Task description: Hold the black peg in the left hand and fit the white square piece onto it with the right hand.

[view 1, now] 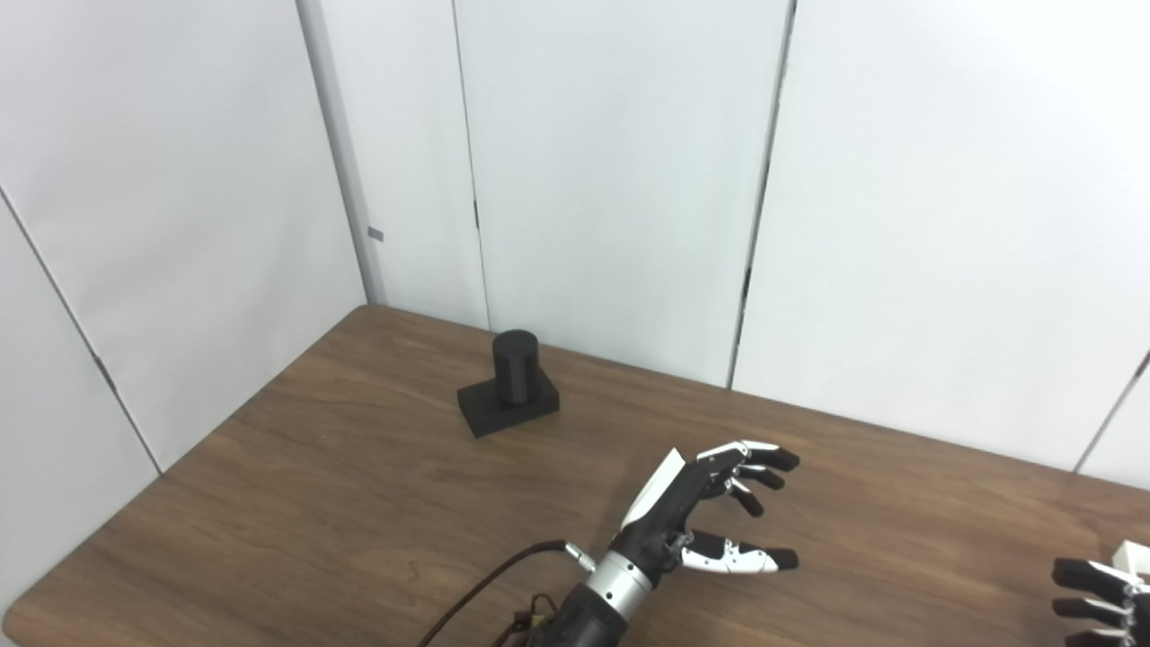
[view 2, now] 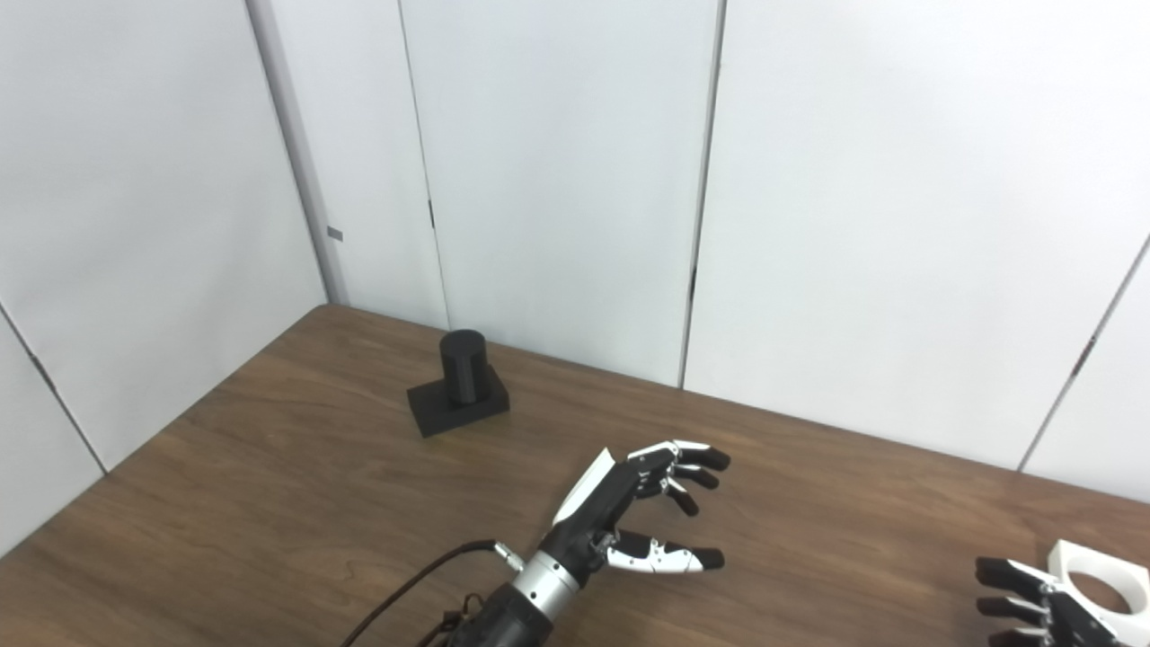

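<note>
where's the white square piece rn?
The white square piece with a round hole sits at the table's near right corner, right beside the right robot hand, far from the black cylindrical peg.

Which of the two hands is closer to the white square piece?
The right hand, at the bottom right corner beside the white square piece; the left hand is mid-table.

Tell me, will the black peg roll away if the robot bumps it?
Probably not. The black peg stands upright on a flat square base, so it should slide rather than roll. A hard knock near its top might tip it. It looks stiff and solid, not floppy.
</note>
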Controlling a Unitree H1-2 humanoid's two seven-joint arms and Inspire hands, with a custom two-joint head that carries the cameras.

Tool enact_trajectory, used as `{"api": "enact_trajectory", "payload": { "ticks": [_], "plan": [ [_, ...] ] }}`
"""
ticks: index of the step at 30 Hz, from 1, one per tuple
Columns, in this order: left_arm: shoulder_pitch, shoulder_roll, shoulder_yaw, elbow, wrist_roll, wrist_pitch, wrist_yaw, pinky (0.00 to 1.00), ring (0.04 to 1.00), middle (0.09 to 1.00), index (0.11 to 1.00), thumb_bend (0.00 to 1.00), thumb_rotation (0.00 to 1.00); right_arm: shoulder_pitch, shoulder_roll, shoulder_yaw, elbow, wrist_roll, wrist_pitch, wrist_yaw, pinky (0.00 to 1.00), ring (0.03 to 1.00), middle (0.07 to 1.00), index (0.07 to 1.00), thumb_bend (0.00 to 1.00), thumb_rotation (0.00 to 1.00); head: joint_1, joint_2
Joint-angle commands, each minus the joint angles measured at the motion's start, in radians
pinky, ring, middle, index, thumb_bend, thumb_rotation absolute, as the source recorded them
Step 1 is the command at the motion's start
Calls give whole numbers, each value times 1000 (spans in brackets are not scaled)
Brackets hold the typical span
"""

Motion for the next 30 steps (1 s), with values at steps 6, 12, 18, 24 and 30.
{"api": "enact_trajectory", "payload": {
  "ticks": [6, 12, 18, 24, 30],
  "plan": [
    [27, 38, 7, -152, 173, 140, 39, 512, 686, 731, 682, 784, 96, -35, -9, -7, -20, 5, -38, -10, 484, 638, 698, 671, 636, 0, -3, 3],
    [29, 110, 29, -339, 258, 356, -18, 505, 647, 706, 655, 756, 79, -43, -11, -9, -8, 4, -43, -13, 466, 623, 695, 674, 639, 20, -4, 3],
    [17, 173, 57, -409, 249, 386, -23, 507, 651, 698, 656, 773, 92, -43, -12, -4, -4, 2, -40, -8, 458, 606, 681, 663, 653, 37, 3, 5],
    [8, 219, 80, -420, 239, 363, -20, 554, 678, 716, 664, 780, 68, -41, -9, -1, -15, 4, -29, -5, 472, 625, 697, 674, 639, 3, 10, 6],
    [1, 247, 106, -425, 273, 375, 9, 565, 689, 718, 675, 792, 76, -42, -13, -3, -4, 4, -43, -7, 483, 636, 706, 684, 640, 4, 11, 8]
  ]
}}
